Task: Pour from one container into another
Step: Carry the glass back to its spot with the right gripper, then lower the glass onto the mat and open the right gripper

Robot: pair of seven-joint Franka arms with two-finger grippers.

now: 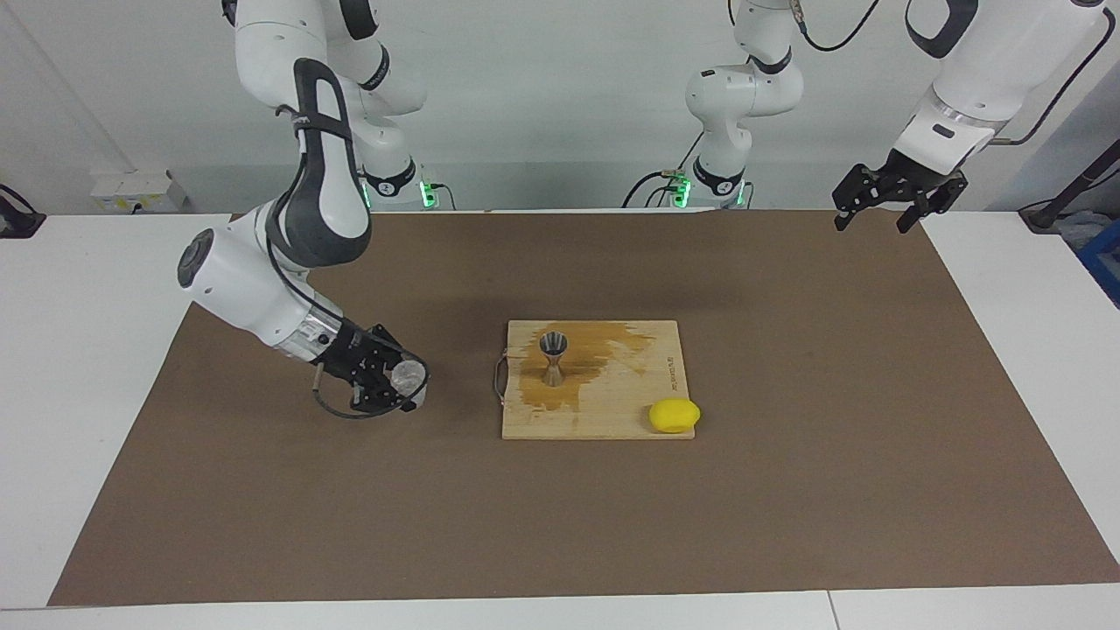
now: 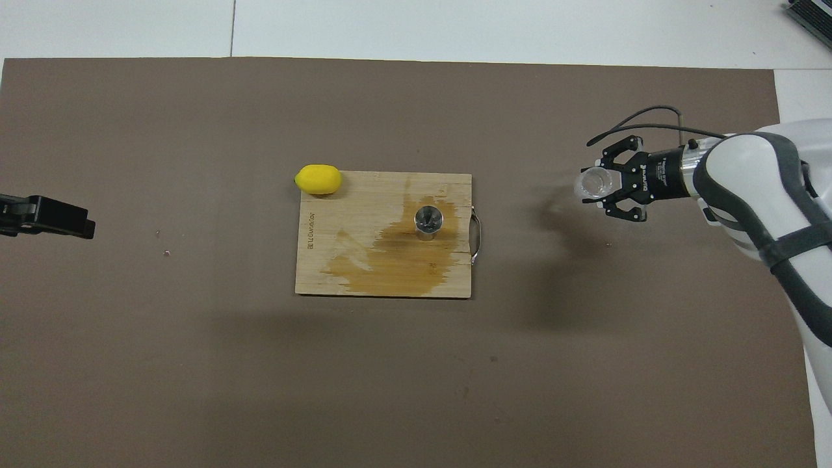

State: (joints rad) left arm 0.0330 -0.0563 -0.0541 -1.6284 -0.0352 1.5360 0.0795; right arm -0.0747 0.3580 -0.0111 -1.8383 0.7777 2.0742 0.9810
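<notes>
The right gripper [image 1: 398, 385] sits in the lower left part of the facing view and in the upper right part of the overhead view [image 2: 614, 187]. It is up over the brown mat [image 1: 262, 525], off to the side of the wooden board [image 1: 604, 411], toward the right arm's end of the table. Its fingers are pinching the small glass cup [image 1: 408, 376], one on each side. The cup [image 2: 595, 183] is roughly upright, and its open mouth points up. The cup and the board do not touch; bare mat lies between them. In the middle of both views the board lies flat on the mat, with a big wet stain [image 2: 390, 257] spread over it. The metal jigger [image 1: 553, 357] stands upright on the board, at the edge of the stain, near the end with the metal handle [image 2: 478, 235]. In the overhead view you can look down into its round top [image 2: 429, 221]. A yellow lemon [image 1: 674, 415] lies at the board's corner on the side far from the robots, toward the left arm's end. The left gripper [image 1: 884, 208] waits in the upper right of the facing view, high over the mat's edge, with its fingers spread and nothing in them. It is well apart from the board.
</notes>
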